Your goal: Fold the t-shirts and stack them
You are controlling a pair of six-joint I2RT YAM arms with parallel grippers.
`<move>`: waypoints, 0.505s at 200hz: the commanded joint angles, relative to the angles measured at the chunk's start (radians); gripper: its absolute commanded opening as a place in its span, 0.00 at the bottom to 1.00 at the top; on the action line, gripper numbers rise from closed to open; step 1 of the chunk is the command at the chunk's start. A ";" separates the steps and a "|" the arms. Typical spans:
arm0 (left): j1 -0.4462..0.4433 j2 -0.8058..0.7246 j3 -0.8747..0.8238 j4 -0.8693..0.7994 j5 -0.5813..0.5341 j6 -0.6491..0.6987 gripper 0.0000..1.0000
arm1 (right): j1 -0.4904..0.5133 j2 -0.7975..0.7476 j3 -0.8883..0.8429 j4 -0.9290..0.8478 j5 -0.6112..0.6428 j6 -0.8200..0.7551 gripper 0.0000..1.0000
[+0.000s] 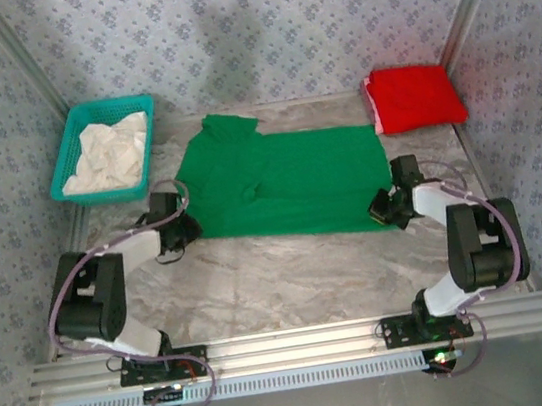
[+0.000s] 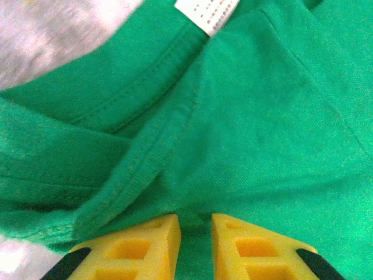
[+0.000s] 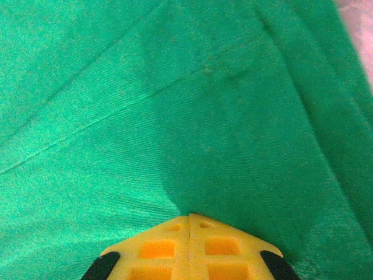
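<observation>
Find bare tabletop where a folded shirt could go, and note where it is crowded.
Free: the marble tabletop between the spread green t-shirt and its near edge. Crowded: the back, with the teal plastic mesh basket and folded red t-shirt.

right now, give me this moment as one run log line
green t-shirt: spread on table | left pincer: partly shut over its stitched edge | right pincer: shut on its near-right corner | red t-shirt: folded, far right

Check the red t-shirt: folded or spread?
Folded: the red t-shirt is a compact rectangle at the table's far right corner, unlike the green t-shirt spread flat mid-table.
</observation>
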 commanded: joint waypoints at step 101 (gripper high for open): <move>-0.107 -0.368 0.040 -0.324 -0.096 -0.030 0.28 | 0.109 -0.104 0.165 -0.233 0.099 -0.011 0.00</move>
